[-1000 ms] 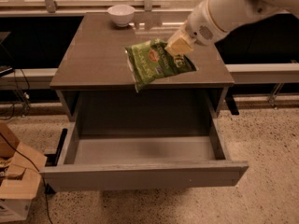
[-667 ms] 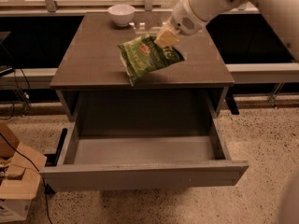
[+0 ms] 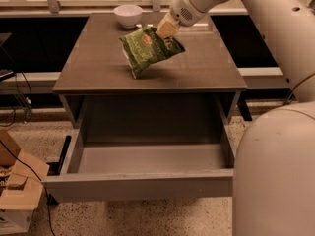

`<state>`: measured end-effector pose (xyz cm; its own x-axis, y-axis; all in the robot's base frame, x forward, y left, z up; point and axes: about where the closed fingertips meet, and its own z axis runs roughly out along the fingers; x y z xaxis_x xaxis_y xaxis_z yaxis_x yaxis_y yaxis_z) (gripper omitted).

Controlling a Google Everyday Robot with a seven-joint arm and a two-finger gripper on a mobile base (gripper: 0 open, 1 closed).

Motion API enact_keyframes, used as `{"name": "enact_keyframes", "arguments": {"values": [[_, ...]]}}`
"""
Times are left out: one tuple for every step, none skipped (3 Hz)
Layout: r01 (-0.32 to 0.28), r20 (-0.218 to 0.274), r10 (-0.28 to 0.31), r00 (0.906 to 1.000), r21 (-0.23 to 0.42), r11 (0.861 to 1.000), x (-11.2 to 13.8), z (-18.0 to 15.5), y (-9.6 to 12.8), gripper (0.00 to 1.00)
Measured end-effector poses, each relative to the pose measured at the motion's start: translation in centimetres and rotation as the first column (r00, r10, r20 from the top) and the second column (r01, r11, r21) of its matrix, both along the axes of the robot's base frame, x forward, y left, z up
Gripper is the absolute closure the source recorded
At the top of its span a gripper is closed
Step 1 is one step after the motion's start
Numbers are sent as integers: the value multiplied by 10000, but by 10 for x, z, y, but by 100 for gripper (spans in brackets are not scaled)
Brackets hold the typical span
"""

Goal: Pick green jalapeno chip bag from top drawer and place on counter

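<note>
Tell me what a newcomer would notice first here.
The green chip bag hangs tilted over the counter, pinched at its top edge by the claw reaching in from the upper right. Below, the top drawer stands pulled wide open toward the camera. A white bowl sits at the counter's back edge.

The counter, a glossy grey-brown square top, is reflecting the light along its far edge. A small white bowl is sitting directly on it at the far edge, left of centre. The gripper is hovering over the far middle of the counter, pinching the top corner of the green jalapeno chip bag, which is hanging tilted with its lowest corner just at the surface; whether it is touching is unclear. Below the near edge, the top drawer is standing open.
</note>
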<state>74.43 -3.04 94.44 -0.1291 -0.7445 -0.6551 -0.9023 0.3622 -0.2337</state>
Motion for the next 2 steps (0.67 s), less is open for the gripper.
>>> {"name": "enact_keyframes", "arguments": {"values": [[-41, -61, 41, 10000, -12, 10000, 1, -4, 3, 38], [-90, -120, 90, 9999, -19, 10000, 2, -8, 6, 7]]}}
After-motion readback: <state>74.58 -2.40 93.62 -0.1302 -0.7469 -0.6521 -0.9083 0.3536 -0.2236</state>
